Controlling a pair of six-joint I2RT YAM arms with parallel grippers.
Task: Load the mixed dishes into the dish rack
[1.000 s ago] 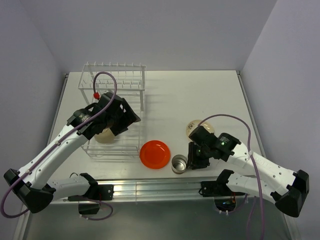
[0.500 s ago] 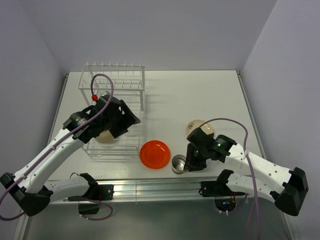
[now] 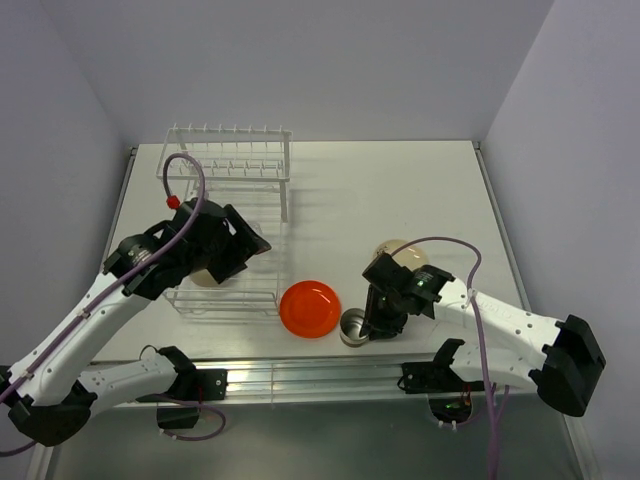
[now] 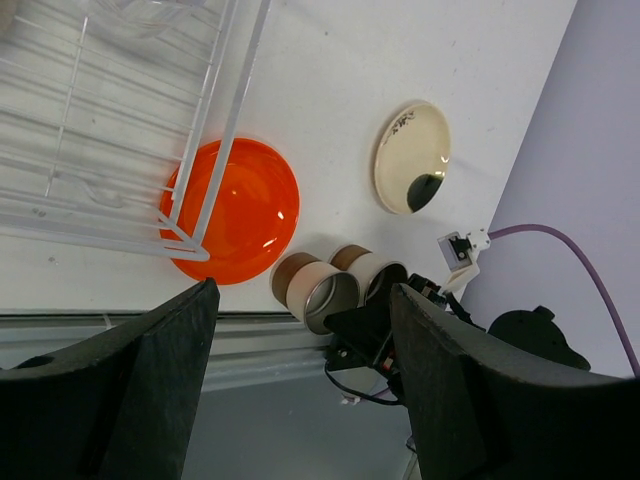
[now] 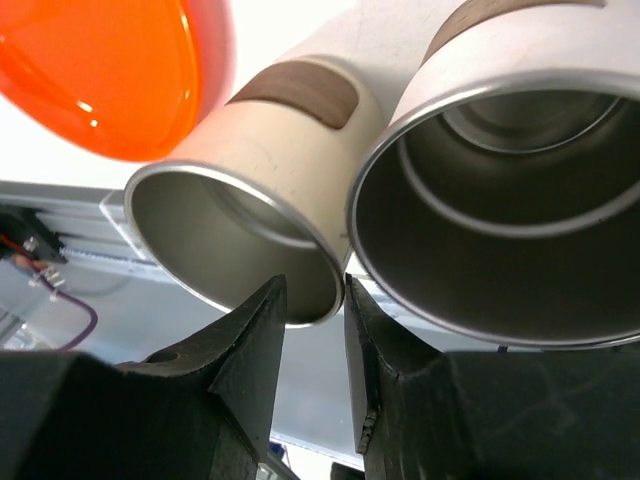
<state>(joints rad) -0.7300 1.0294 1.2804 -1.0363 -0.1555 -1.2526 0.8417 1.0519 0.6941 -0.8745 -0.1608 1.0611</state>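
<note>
The white wire dish rack [image 3: 232,190] stands at the left with the white-beige bowl [image 3: 205,273] in its basket. My left gripper [image 3: 240,245] hovers over the rack, open and empty [image 4: 300,400]. The orange-red plate [image 3: 310,308] lies on the table beside the rack. Two steel cups [image 5: 250,220] [image 5: 500,200] stand together at the front. My right gripper [image 5: 312,335] is at the left cup, with its jaws a narrow gap apart astride the rim. The cream plate [image 4: 412,158] lies behind the cups. The clear glass [image 4: 150,12] is in the rack.
The table's front edge and a metal rail [image 3: 320,378] run just in front of the cups. The right arm [image 3: 480,320] reaches over the near right of the table. The rack's wires [image 4: 215,130] overlap the orange plate's edge in the left wrist view.
My right gripper has moved left onto the steel cup by the orange plate. My left gripper has drawn back toward the near left over the rack.
</note>
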